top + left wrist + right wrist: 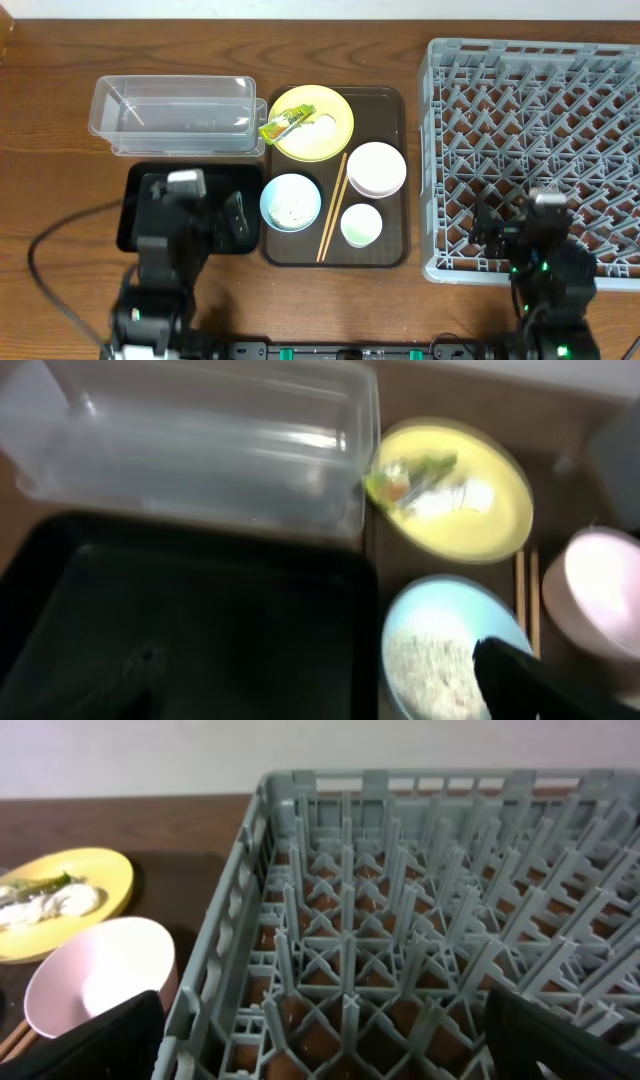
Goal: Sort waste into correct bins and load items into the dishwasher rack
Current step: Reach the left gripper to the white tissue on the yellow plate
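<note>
A yellow plate (335, 135) on the brown serving tray holds the crumpled yellow-green wrapper (285, 122) and a crumpled white tissue. The light blue bowl (291, 201) has rice in it. The white bowl (376, 168), small white cup (361, 224) and wooden chopsticks (332, 207) lie beside it. My left gripper (195, 205) is open and empty over the black tray (132, 200), left of the blue bowl (440, 650). My right gripper (530, 215) is open and empty over the front left part of the grey rack (530, 90). The clear tub (175, 115) stands behind the black tray.
The dark brown serving tray (385, 110) lies between the bins and the rack. In the right wrist view the rack's left wall (225, 940) stands close beside the white bowl (95, 980). A black cable (45, 255) loops at the front left.
</note>
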### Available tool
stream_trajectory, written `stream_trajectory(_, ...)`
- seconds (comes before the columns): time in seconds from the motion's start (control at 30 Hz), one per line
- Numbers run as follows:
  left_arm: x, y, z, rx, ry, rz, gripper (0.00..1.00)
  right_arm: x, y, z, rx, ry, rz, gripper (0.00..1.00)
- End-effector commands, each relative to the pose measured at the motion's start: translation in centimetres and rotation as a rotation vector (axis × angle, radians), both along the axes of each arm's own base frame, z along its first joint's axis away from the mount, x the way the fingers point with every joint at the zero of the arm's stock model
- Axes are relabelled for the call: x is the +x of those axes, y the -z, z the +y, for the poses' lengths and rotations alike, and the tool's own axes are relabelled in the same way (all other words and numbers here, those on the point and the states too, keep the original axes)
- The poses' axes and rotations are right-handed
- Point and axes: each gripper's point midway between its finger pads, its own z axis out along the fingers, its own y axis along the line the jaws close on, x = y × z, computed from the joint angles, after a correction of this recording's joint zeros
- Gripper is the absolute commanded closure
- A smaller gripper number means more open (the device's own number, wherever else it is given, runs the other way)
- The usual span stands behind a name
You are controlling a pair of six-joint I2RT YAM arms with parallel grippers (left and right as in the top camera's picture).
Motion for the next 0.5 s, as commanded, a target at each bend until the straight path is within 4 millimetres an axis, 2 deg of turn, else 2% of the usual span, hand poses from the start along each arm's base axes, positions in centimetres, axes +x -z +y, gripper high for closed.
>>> stream_trajectory(0.0,1.0,-1.2,-1.2,-0.043,0.045,0.106,0.02,0.7,-0.4,0.1,0.006,0.006,0.089,0.01)
stream_trajectory(0.2,0.9,-0.2,-1.3,-0.03,0.04,0.342,0.02,1.7,0.3,0.3,0.007,-0.002,0.25,0.01)
stream_trajectory(0.33,1.5,0.1,-2.1,-0.067,0.065,0.359,0.02,2.3,0.4,0.8,0.02,-0.023,0.263,0.01)
stream_trajectory(0.47,3.1,-1.0,-2.6,-0.081,0.082,0.279,0.02,2.3,0.4,0.8,0.02,-0.023,0.261,0.01)
